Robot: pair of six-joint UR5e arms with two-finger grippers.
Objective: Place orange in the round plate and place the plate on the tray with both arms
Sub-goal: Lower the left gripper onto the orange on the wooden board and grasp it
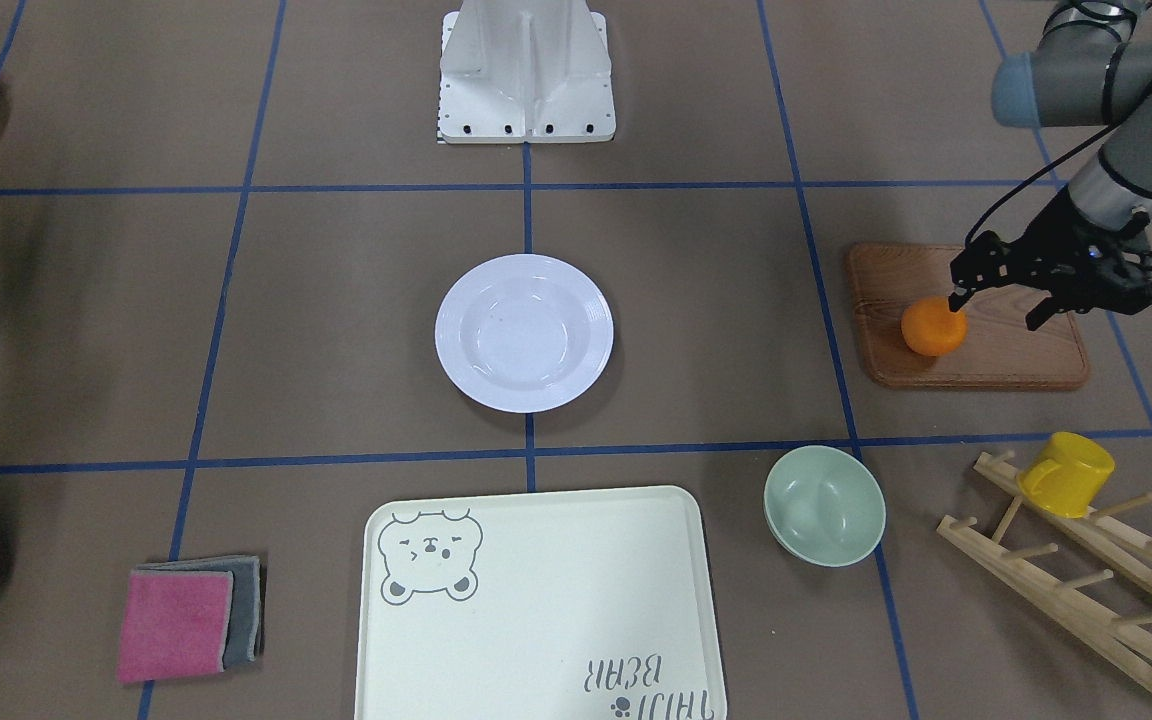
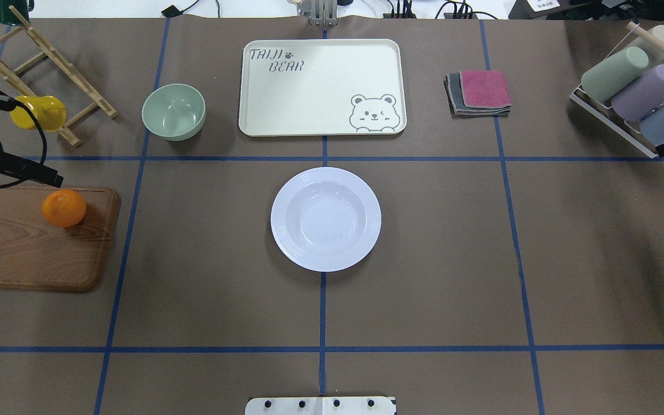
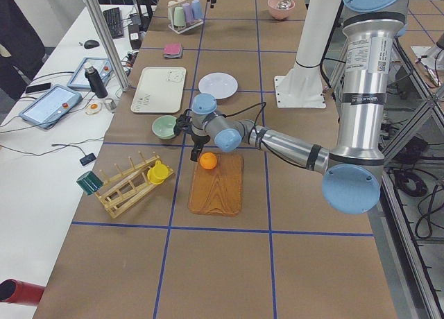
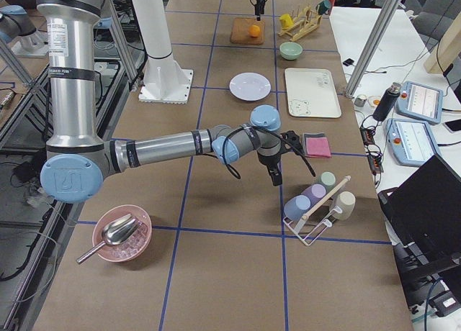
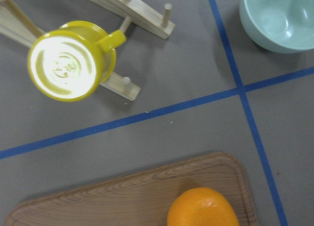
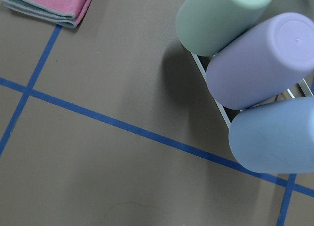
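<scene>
Left end effector [image 1: 998, 308] hovering, jaws spread wide, over the orange [image 1: 933, 327]
The orange is sitting on the wooden board [image 1: 1016, 362]. The round plate [image 1: 524, 332] is lying on the counter [image 1: 336, 330], apart from the tray [image 1: 536, 600]. The right end effector [image 4: 276, 177] is hanging by the cup rack [image 4: 317, 201]; it is wide open.

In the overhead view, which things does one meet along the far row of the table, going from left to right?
First the wooden peg rack, then green bowl, tray, folded cloths, four lying cups.
</scene>
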